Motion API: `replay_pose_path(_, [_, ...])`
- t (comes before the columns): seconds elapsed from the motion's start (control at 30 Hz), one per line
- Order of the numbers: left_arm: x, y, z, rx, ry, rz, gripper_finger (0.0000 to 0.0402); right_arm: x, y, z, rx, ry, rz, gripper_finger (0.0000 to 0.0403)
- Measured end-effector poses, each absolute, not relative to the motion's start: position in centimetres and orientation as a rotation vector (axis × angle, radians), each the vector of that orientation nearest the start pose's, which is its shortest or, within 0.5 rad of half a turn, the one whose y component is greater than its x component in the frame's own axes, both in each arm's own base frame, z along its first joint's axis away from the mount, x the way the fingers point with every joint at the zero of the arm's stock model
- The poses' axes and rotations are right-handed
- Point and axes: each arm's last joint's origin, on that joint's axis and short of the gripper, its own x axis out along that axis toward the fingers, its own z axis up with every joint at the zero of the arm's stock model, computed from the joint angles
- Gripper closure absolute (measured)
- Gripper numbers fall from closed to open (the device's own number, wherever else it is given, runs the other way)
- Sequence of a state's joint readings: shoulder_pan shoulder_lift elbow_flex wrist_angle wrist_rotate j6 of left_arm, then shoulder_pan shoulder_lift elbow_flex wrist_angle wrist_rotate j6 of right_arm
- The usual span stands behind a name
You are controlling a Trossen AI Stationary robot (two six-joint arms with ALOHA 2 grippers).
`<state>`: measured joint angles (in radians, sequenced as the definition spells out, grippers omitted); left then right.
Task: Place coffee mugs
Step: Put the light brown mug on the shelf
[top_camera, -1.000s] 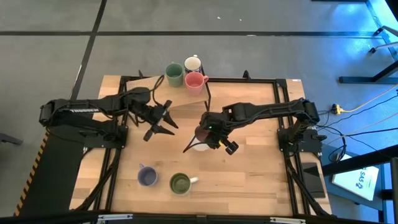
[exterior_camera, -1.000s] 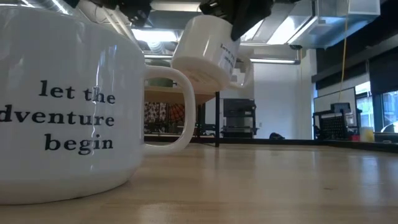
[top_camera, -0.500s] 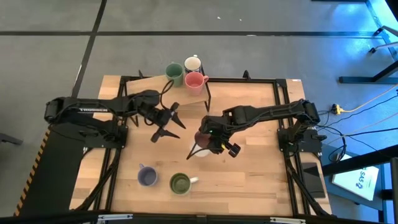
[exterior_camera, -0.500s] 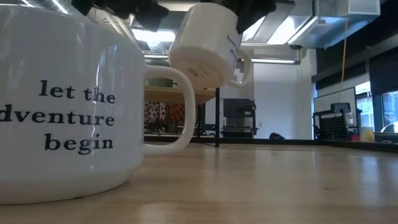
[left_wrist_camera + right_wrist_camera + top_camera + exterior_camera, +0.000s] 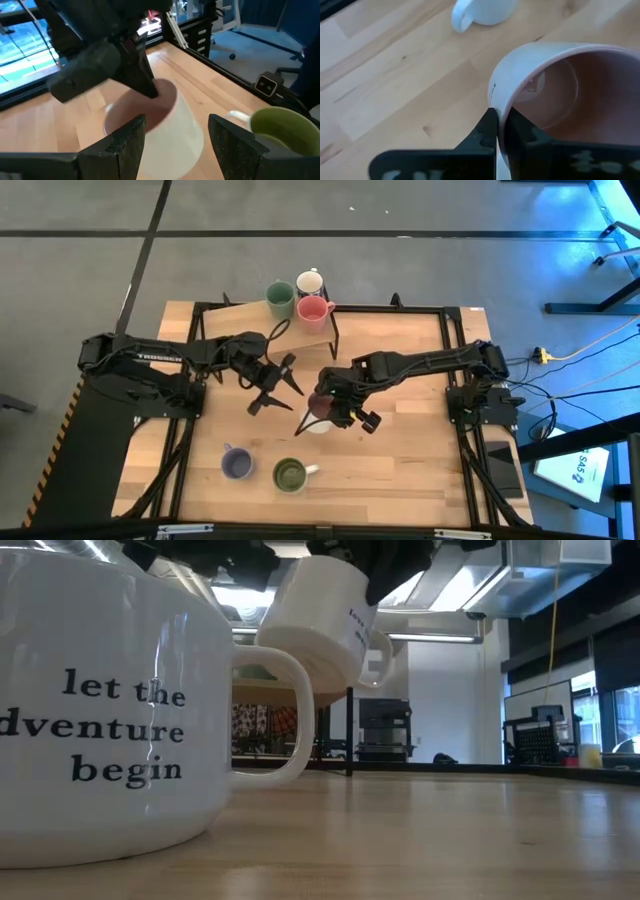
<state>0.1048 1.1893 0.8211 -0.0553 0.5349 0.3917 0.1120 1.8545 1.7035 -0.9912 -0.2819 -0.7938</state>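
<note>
- Light wooden tabletop (image 5: 410, 450), black-framed, on grey floor.
- Right gripper (image 5: 335, 402) pinches the tilted pale brown-lined mug (image 5: 555, 95) by its rim, airborne.
- Left gripper (image 5: 275, 385) spread open, empty.

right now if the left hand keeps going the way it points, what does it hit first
Most likely the pale mug held off the table by the right hand. The left hand is open and the mug sits right ahead between its fingers; the green mug is off to the side. Depth is unclear.

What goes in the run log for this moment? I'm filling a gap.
right tool: pinches rim of pale mug with brown inside, lifted, tilted | left tool: open, beside it | three mugs at back edge, two in front
</note>
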Motion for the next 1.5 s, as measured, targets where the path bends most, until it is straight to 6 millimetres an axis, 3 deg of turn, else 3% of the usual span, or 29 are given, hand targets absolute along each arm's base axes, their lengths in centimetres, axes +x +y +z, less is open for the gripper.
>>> replay_pose_path(0.17, [25.7, 0.9, 27.7, 0.251, 0.32, -0.508, 0.0191, 38.5, 5.2, 29.1, -0.616, 0.926, 0.828, 0.0403])
replay_pose_path(0.53, [25.6, 0.9, 27.6, 0.283, 0.322, -0.509, 0.0192, 41.3, 5.5, 30.2, -0.744, 0.847, 0.885, 0.0403])
replay_pose_path(0.67, [25.5, 0.6, 27.4, 0.325, 0.33, -0.549, 0.0192, 42.2, 5.6, 29.5, -0.738, 0.88, 0.901, 0.0403])
replay_pose_path(0.9, [25.0, -0.8, 26.4, 0.474, 0.397, -0.626, 0.0192, 42.2, 5.6, 29.3, -0.754, 0.892, 0.924, 0.0403])
replay_pose_path(1.07, [25.1, -1.6, 26.3, 0.637, 0.425, -0.534, 0.0192, 42.2, 5.6, 29.3, -0.756, 0.888, 0.924, 0.0403])
replay_pose_path(1.33, [25.4, -2.0, 26.0, 0.646, 0.433, -0.538, 0.0193, 42.3, 5.9, 29.3, -0.778, 0.873, 0.923, 0.0403])
replay_pose_path(1.5, [25.5, -2.1, 25.9, 0.67, 0.429, -0.555, 0.0227, 42.3, 5.9, 29.3, -0.781, 0.871, 0.927, 0.0403])
